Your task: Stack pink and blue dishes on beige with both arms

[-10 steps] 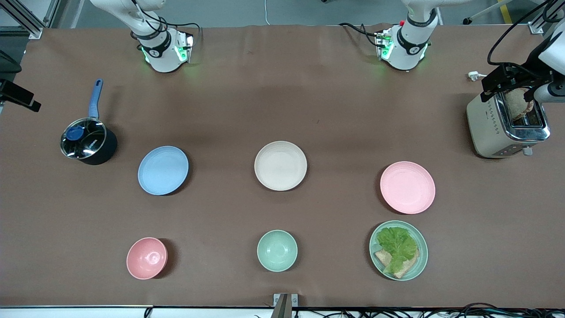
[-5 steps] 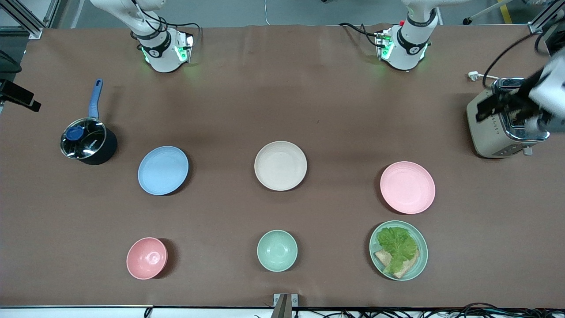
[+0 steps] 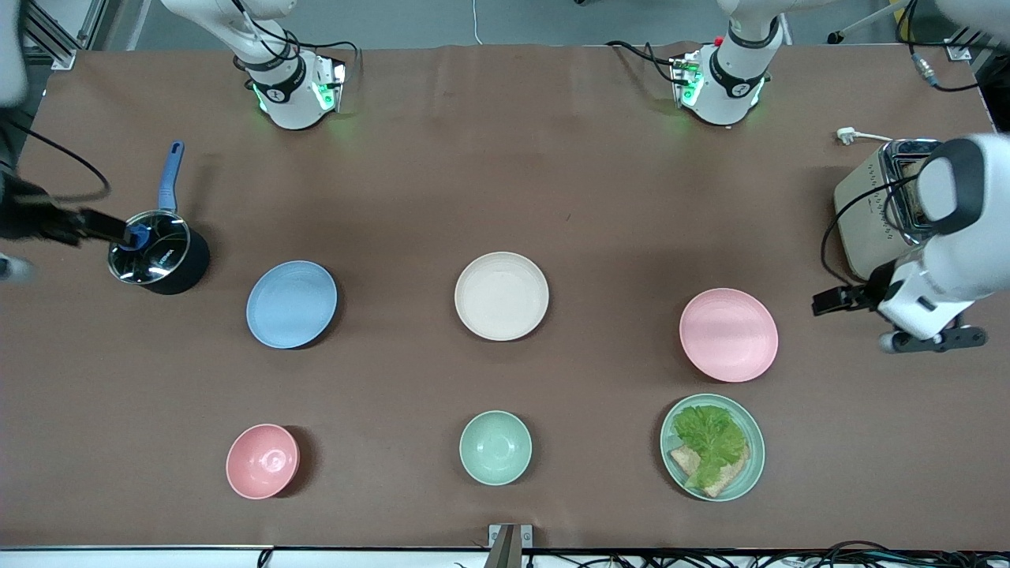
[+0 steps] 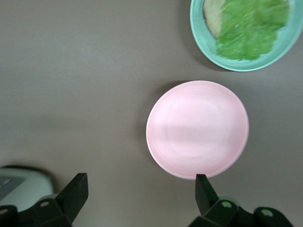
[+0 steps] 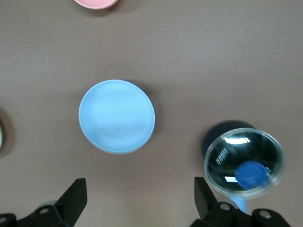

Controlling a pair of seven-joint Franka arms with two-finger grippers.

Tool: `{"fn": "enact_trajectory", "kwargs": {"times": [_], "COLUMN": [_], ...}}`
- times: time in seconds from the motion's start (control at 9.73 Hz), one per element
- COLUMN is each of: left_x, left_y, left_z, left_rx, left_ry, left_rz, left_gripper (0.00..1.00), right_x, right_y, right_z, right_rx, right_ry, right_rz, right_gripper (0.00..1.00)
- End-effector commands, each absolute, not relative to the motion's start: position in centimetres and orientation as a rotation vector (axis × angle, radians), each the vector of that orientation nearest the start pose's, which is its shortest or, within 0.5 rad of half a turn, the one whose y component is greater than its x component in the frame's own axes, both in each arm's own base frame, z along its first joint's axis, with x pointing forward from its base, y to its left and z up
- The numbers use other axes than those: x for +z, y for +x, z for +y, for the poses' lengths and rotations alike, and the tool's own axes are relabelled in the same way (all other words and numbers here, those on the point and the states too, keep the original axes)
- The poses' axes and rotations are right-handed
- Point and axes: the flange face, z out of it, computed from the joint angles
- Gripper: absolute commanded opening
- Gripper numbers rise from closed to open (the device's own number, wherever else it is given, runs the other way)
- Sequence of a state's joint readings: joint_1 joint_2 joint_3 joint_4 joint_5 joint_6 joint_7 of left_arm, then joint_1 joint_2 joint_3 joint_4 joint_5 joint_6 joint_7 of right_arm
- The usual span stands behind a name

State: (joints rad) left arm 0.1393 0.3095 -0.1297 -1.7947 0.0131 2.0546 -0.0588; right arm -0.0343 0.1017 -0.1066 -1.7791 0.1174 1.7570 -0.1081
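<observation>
Matte pastel-pink round plate (image 4: 197,129) flat on the desk, under the left pincer (image 4: 140,191), released; right pincer (image 5: 137,194) released by the pot.

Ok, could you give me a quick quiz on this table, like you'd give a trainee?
1. True or false: the pink plate already sits on the beige plate.
2. The left arm holds its jaws over the table between the toaster and the pink plate. The right arm holds its jaws by the pot. Both pairs of jaws are: A) open and empty, B) shut on plates, C) shut on bowls.
3. Fill in: the lettuce lies on a ___ plate.

Key: 1 false, as the pink, beige and blue plate all lie apart. 2 A. 3 green.
</observation>
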Motion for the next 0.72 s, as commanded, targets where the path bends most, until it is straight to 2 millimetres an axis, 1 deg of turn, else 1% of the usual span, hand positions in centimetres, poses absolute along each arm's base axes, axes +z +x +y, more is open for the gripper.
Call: {"fn": "enact_trajectory", "kwargs": {"times": [0.0,0.1,0.21,0.31,0.41,0.51,0.62], "left_x": [29.3,27.3,25.4,23.3,21.9,20.8,20.6], "left_y": [62.5,62.7,62.6,62.7,62.6,62.6,62.5], "left_z": [1.2,1.1,1.0,0.9,1.2,1.2,1.1], "left_rx": [0.083,0.081,0.102,0.112,0.123,0.145,0.153], "left_ry": [-3.177,-3.181,-3.185,-3.19,-3.193,-3.194,-3.194], "left_rz": [-0.092,-0.094,-0.094,-0.092,-0.094,-0.097,-0.094], "left_gripper": [1.0,1.0,0.98,0.87,0.76,0.71,0.67], "right_x": [39.6,35.8,33.0,30.0,27.6,25.4,23.5], "right_y": [55.6,56.1,56.6,56.9,56.9,56.9,56.9], "right_z": [-6.8,-7.1,-7.5,-8.8,-9.0,-9.1,-9.8], "right_rx": [0.122,0.121,0.123,0.096,0.068,0.035,0.004], "right_ry": [-2.953,-2.939,-2.924,-2.908,-2.858,-2.802,-2.787], "right_rz": [0.051,-0.023,-0.075,-0.123,-0.163,-0.21,-0.237], "right_gripper": [1.0,1.0,1.0,1.0,1.0,1.0,1.0]}}
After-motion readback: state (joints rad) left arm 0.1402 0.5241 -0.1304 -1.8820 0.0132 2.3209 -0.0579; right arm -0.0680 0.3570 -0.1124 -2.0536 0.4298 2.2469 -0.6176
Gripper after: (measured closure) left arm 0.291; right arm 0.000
